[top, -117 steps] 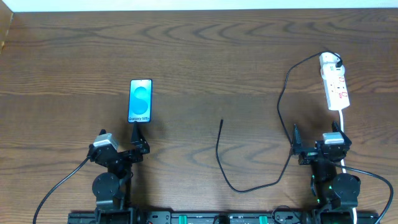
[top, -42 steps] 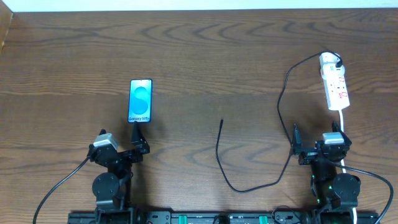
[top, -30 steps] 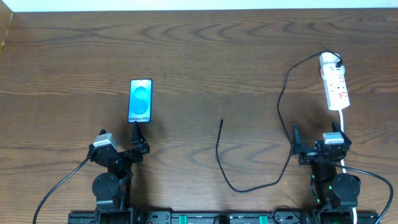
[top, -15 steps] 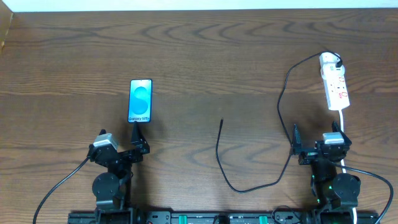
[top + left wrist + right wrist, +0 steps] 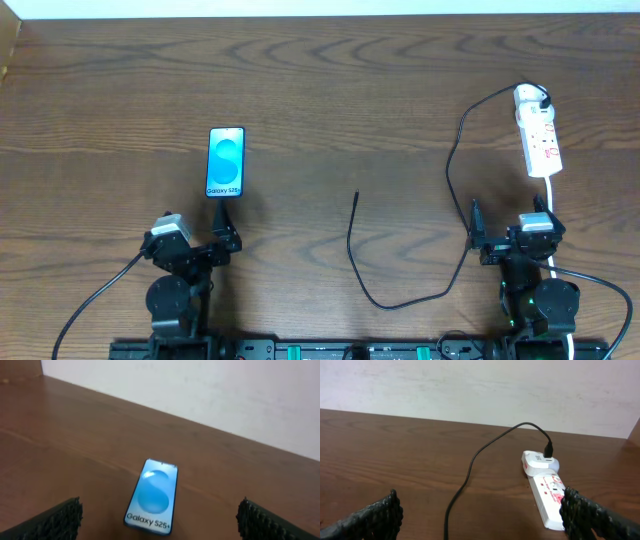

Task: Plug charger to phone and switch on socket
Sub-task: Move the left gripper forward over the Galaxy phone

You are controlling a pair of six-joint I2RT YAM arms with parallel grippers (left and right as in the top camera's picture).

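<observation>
The phone (image 5: 225, 162) lies flat at the table's left, blue screen up, its "Galaxy S25" text at the near end. My left gripper (image 5: 222, 236) sits just short of that end, open and empty; the left wrist view shows the phone (image 5: 153, 497) ahead between the spread fingers (image 5: 65, 519). The charger (image 5: 356, 250) is a thin black cable with its free tip (image 5: 357, 196) at mid-table, looping round to its plug (image 5: 543, 100) in the socket (image 5: 539, 140) at far right. My right gripper (image 5: 508, 222) stands open and empty just near of the socket (image 5: 547, 496), with the cable (image 5: 470, 471) ahead.
The socket's white lead (image 5: 552, 190) runs toward me past the right arm. A white adapter (image 5: 539, 462) sits at the socket's far end. A pale wall (image 5: 480, 385) rises behind the table's far edge.
My left arm has shifted very slightly toward me. The phone, the cable, the socket and the right arm have not moved.
</observation>
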